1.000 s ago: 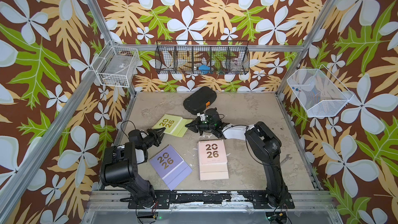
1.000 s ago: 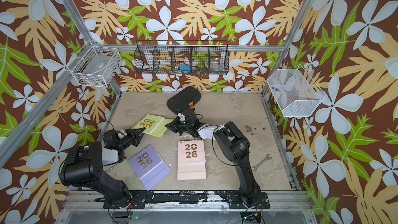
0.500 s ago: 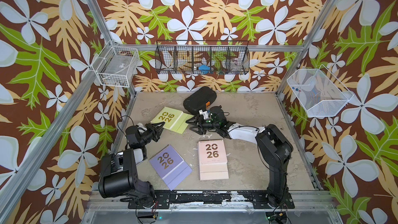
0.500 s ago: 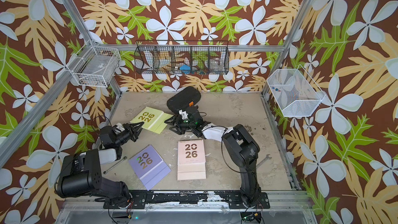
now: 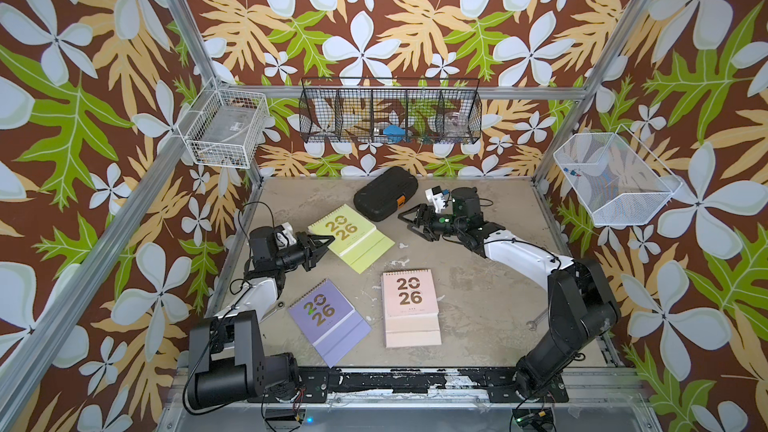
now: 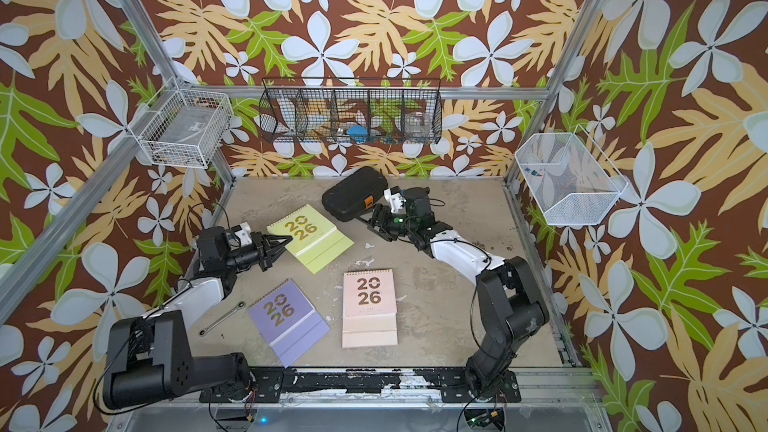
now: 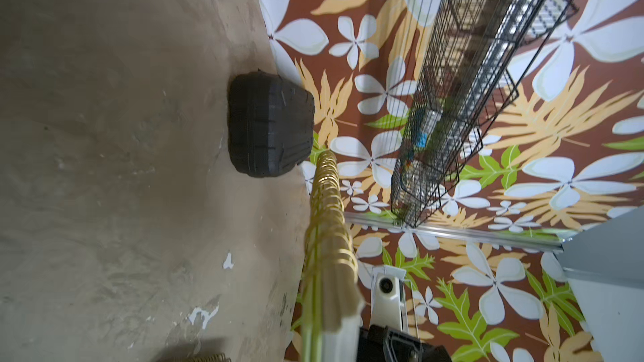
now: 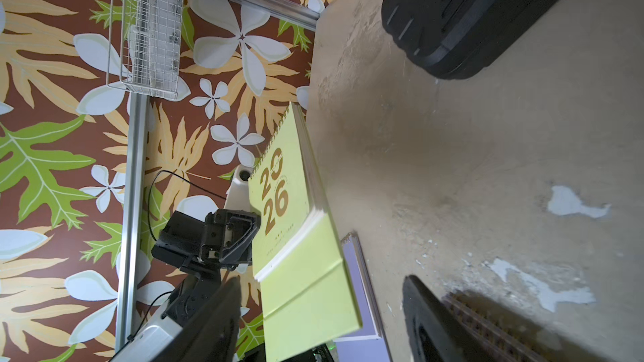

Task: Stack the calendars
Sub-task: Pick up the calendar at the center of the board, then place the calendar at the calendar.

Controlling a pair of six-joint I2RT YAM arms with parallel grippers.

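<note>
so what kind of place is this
Probably a robot lab test cell: an aluminium frame carries printed floral walls, the left arm and right arm are bolted to a rail along the scuffed table, and a black wire basket hangs on the back wall.

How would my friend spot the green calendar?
Look at the sandy table inside the flowery walls, toward its far left, just in front of the black case. The green calendar hangs there slantwise in the air, its corner pinched by the left gripper. It is the only lime one; the purple calendar and pink calendar lie nearer the front.
</note>
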